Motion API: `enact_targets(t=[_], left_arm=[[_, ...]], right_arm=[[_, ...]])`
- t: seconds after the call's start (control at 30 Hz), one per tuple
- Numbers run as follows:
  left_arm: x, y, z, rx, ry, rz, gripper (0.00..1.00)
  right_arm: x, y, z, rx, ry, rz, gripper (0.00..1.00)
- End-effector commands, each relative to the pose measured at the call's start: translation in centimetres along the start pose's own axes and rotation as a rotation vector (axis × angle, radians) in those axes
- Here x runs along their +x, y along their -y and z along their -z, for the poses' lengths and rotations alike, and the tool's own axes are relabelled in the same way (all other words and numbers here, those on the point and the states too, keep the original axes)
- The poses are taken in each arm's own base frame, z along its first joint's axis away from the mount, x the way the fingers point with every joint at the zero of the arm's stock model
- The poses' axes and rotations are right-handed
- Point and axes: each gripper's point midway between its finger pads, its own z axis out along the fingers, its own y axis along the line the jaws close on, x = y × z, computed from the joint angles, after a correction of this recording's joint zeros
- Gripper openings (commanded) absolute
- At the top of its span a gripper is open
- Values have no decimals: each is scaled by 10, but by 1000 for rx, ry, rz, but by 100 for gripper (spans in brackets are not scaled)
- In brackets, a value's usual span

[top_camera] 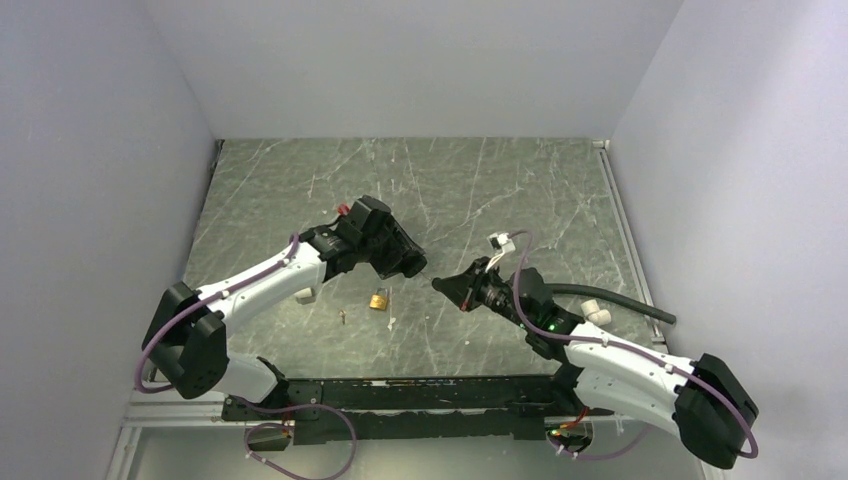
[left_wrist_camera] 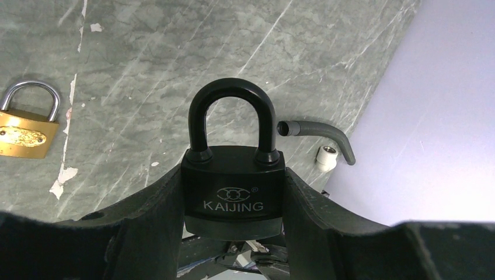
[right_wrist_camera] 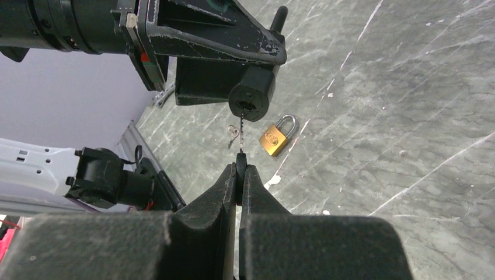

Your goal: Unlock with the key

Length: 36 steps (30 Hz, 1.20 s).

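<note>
While our left claw [left_wrist_camera: 233,178] clamps the black padlock [left_wrist_camera: 232,201], our right claw [right_wrist_camera: 240,170] pinches the key [right_wrist_camera: 241,146], blade tip at the keyhole [right_wrist_camera: 247,108].

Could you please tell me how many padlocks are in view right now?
2. The black padlock is clamped in the left gripper; the brass padlock lies on the table, untouched. Others may be hidden behind the arms.

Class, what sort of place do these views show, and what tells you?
Probably a robot test cell: a marbled tabletop boxed in by plain white walls, left arm and right arm mounted at its edge, a black padlock and brass padlock as props.
</note>
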Motion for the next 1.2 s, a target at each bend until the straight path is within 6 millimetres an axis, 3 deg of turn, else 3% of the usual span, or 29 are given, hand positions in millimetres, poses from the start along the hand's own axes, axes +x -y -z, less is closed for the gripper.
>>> enact_targets(t=[0.0, 0.53, 0.7, 1.17], left_arm=[[-6, 34, 18, 140, 15, 19, 0], [-6, 31, 17, 135, 21, 18, 0], [-13, 26, 21, 100, 58, 6, 0], [-13, 24, 15, 98, 58, 27, 0]], right_arm=[[-31, -26, -7, -72, 92, -2, 0], [-32, -23, -19, -50, 81, -2, 0], [-32, -9, -16, 44, 63, 34, 0], [-18, -16, -22, -2, 14, -5, 0]])
